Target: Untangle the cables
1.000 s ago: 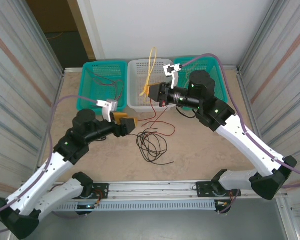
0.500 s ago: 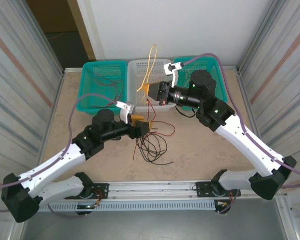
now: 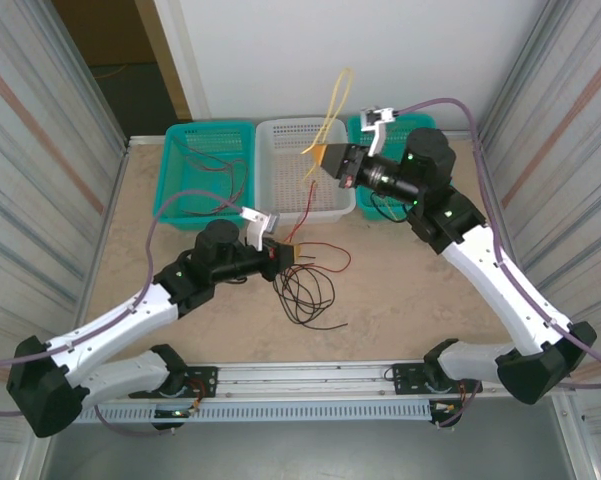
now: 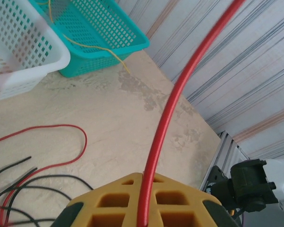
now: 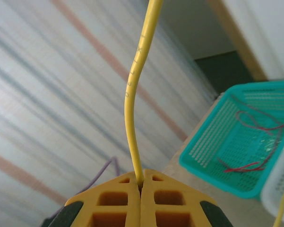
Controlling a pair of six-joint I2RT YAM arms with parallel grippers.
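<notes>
Clamping a red cable [image 4: 179, 90] between its yellow pads [image 4: 108, 203], the left gripper [image 3: 286, 255] was well above the table [image 3: 400, 290], just in front of the white basket [image 3: 280, 160]. Its jaws were pressed together with only that wire between them. In the left wrist view the cable curved up and away from the pinch.

Just beside this gripper, toward the near edge, the loose tangle [image 3: 305, 290] lay on the tabletop. It was made of black cables [image 3: 298, 300] in overlapping loops, with a red loop [image 3: 335, 258] curling out to the right.

The right gripper [image 3: 323, 160] was raised above the right part of the white basket, its jaws fully closed on a yellow cable [image 3: 337, 95]. That cable stood up from the pinch as a narrow loop against the back wall, and a short yellow length dropped below the gripper toward the basket.

The left teal basket [image 3: 175, 170] held a few thin red and dark wires [image 3: 220, 170]. The right teal basket [image 3: 360, 125] sat partly hidden behind the right arm, and the left wrist view showed a yellow strand [image 4: 108, 49] trailing over its rim.
</notes>
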